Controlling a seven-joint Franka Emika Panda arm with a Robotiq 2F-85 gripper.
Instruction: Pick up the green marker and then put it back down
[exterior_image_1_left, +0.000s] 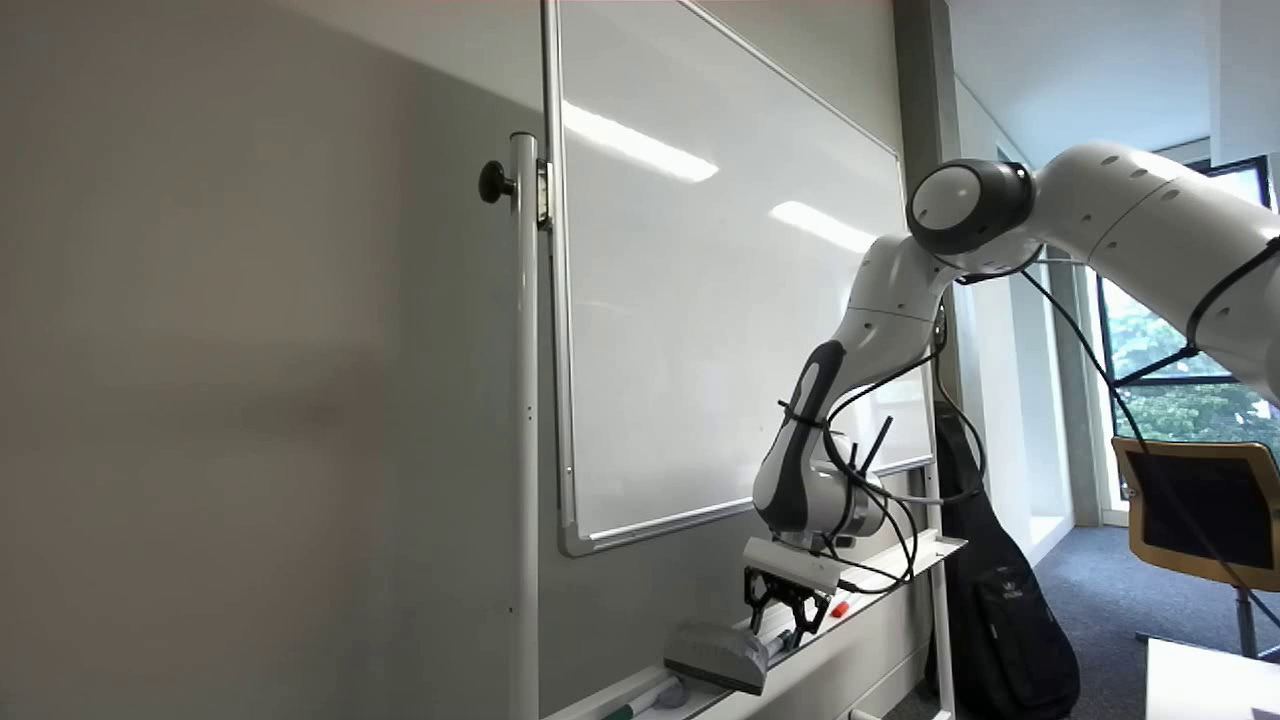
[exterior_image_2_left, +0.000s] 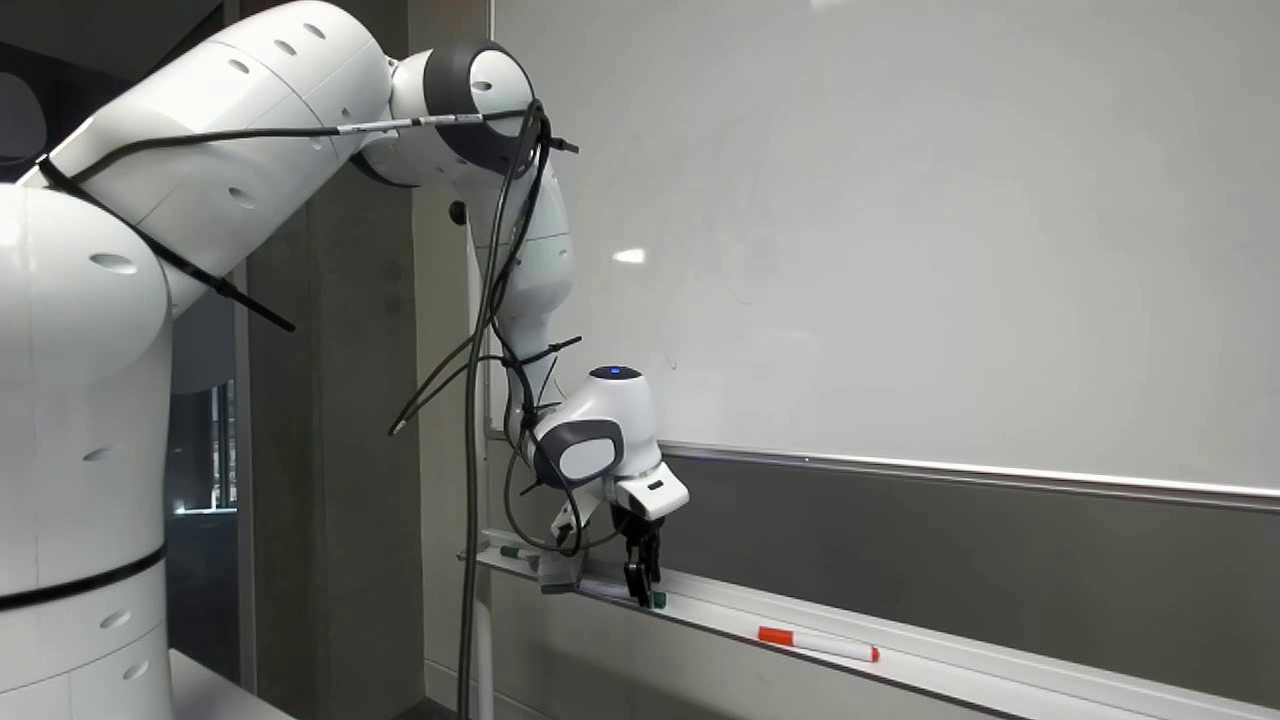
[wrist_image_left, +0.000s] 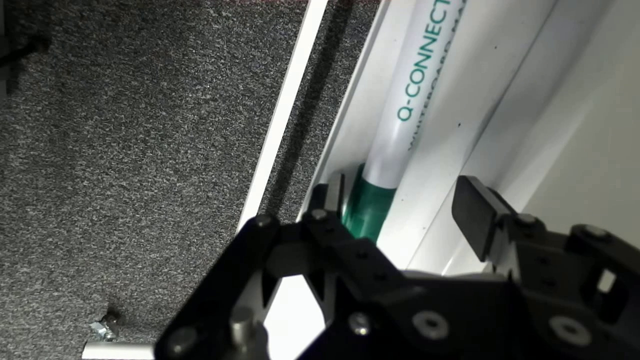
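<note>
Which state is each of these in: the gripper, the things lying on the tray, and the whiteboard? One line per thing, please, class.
Gripper: open, holding nothing.
Green marker: capped, lying on the tray, its cap between the open jaws.
Red marker: capped, lying down.
Eraser: resting, ungripped.
Second green marker: lying past the eraser.
Whiteboard: faintly marked in places.

In an exterior view, a whiteboard (exterior_image_1_left: 700, 350) fills the upper centre; an eraser (exterior_image_1_left: 715, 655) sits at lower centre, a black guitar bag (exterior_image_1_left: 1015, 630) at lower right, an office chair (exterior_image_1_left: 1230, 500) and window (exterior_image_1_left: 1190, 415) at the right edge. In both exterior views, a red marker (exterior_image_2_left: 818, 644) lies lower right.
</note>
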